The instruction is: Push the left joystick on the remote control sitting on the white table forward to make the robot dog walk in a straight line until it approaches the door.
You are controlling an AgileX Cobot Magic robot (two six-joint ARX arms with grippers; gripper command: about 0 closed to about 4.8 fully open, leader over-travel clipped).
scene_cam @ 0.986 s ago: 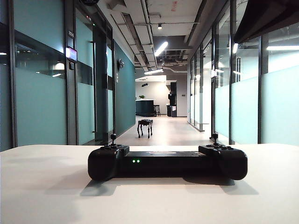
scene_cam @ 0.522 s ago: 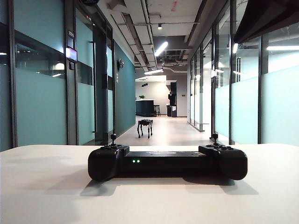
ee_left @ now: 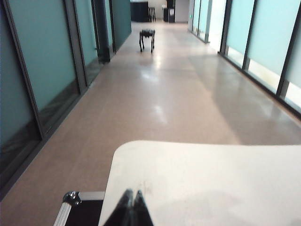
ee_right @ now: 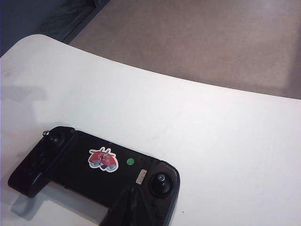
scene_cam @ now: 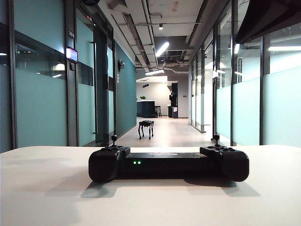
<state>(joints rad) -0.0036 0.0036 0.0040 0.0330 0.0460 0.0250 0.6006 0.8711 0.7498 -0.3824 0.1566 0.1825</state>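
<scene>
Remote control [scene_cam: 168, 164]: black body, two green lights on the front edge; red-and-white sticker and green dot on top. Left joystick [scene_cam: 114, 139]: black. Worktop [scene_cam: 47, 188]: plain matte white. Robot dog [scene_cam: 146, 128]: dark. Corridor walls [scene_cam: 42, 113]: teal panels, black frames. Floor [ee_left: 178, 94]: glossy tan.

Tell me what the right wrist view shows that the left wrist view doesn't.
Only the right wrist view shows the remote control, seen from above with its red-white logo sticker, a green dot and both thumbsticks; the shut right gripper hangs well above the table.

Only the left wrist view shows the robot dog standing far down the corridor, the glass walls, a metal-edged black case beside the table, and the shut left gripper over bare tabletop.

Both show the white table and the brown corridor floor.
</scene>
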